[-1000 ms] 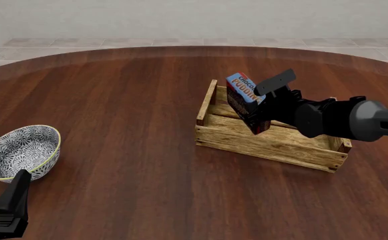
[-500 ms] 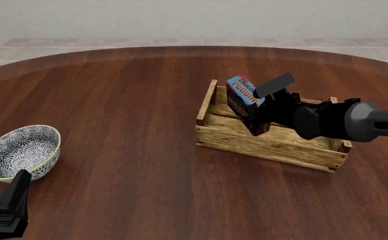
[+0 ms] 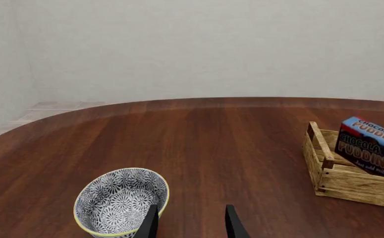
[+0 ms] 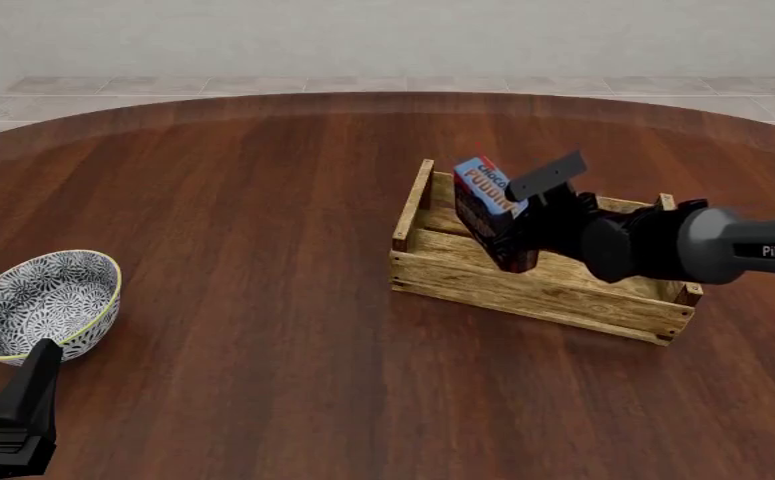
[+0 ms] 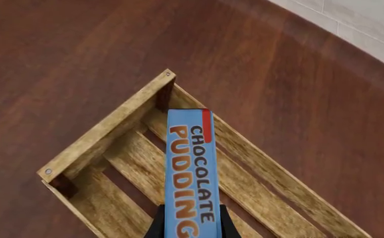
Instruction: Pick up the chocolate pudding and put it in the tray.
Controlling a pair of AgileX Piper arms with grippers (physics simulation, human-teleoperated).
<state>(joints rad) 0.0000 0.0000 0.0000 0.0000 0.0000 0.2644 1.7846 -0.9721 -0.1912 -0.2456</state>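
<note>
Sitting on the big brown table [image 4: 227,200] is the tray [image 4: 521,285], out on the right side; the right gripper [image 4: 521,215] squeezes the chocolate pudding [image 4: 483,205], tilted over the tray's left end; the bowl [image 4: 40,303] sits far left; the left gripper [image 3: 190,223] stays low beside it, its 2 fingers apart, holding nothing.

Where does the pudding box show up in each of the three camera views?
Front view: the pudding stands tilted over the tray's left end, held by the right gripper.
Left wrist view: at the right edge, above the tray's end.
Right wrist view: bottom centre, between the fingers.
Shared landmark: the tray.
</note>
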